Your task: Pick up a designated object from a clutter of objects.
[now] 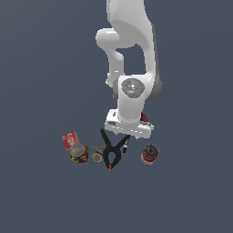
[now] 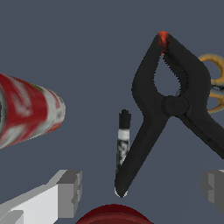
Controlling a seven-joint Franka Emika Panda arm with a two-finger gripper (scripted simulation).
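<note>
The black spring clamp (image 1: 111, 152) lies flat, its two handles splayed toward the arm and its red-orange jaw tip (image 1: 109, 168) pointing away. In the wrist view the clamp (image 2: 170, 105) fills one side, with one handle reaching between my fingers. My gripper (image 1: 127, 135) hovers above the handle end, open and empty. In the wrist view the gripper (image 2: 140, 190) shows both grey fingertips (image 2: 68, 192) wide apart. The clutter lies around the clamp.
A red-labelled can (image 1: 149, 154) (image 2: 26, 111) lies at the exterior view's right. Yellow-handled scissors (image 1: 95, 154) (image 2: 212, 83), a round-lidded jar (image 1: 78, 154) and a red box (image 1: 69, 140) lie to the left. A black marker (image 2: 124, 140) lies beside the clamp. The red bowl (image 2: 113, 214) sits under my wrist.
</note>
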